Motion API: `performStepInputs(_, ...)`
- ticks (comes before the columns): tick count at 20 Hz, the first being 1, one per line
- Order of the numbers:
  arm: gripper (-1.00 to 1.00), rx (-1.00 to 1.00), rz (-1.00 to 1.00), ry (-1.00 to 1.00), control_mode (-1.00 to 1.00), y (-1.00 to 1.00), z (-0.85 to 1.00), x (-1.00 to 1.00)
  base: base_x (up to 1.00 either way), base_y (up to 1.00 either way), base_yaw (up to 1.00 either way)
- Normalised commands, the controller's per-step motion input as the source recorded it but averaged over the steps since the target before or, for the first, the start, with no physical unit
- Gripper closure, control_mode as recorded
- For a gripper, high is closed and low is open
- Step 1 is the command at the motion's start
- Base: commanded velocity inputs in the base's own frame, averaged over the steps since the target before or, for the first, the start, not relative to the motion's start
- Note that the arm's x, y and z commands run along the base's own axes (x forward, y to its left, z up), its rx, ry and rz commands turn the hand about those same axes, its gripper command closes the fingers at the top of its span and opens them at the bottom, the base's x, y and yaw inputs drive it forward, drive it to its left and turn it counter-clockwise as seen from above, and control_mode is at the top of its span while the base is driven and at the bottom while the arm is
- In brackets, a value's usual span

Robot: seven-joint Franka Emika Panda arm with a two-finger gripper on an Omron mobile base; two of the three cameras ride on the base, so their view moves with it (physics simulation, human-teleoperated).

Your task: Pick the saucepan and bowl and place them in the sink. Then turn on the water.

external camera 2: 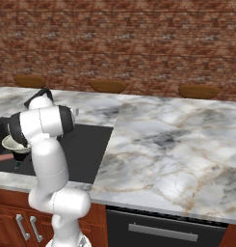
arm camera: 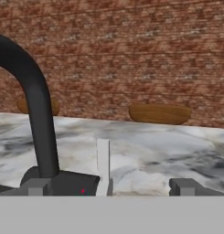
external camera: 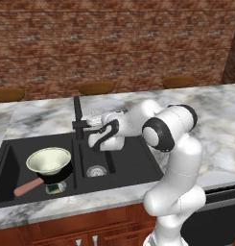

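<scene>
Marble counter (external camera: 219, 125) beside sink (external camera: 138, 166)

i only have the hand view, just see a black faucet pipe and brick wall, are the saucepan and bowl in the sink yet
Observer: Yes. In the left base view the saucepan sits in the left basin of the sink, pink handle pointing toward the front left.
Operator: and the bowl
Observer: The bowl rests on top of the saucepan, upright, in that same left basin.
Operator: any water running
Observer: No blue stream shows below the faucet, and the right basin's drain looks dry.
Operator: where's my gripper relative to the faucet
Observer: The gripper is open and holds nothing, level with the faucet's base and just to its right, above the back edge of the right basin.
</scene>
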Motion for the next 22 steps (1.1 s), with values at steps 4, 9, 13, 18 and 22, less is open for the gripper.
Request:
performStepInputs(4,-1.0,0.0,0.0,-0.05,-1.0,0.16,-0.1,0.24,0.0,0.0,0.0)
performStepInputs(9,-1.0,0.0,0.0,-0.05,-1.0,0.13,-0.15,0.22,0.0,0.0,0.0)
performStepInputs(13,-1.0,0.0,0.0,-0.05,-1.0,0.05,-0.21,0.14,0.0,0.0,0.0)
performStepInputs(18,-1.0,0.0,0.0,-0.04,-1.0,0.1,-0.26,0.14,0.0,0.0,0.0)
performStepInputs(22,-1.0,0.0,0.0,-0.03,-1.0,0.11,-0.27,0.15,0.0,0.0,0.0)
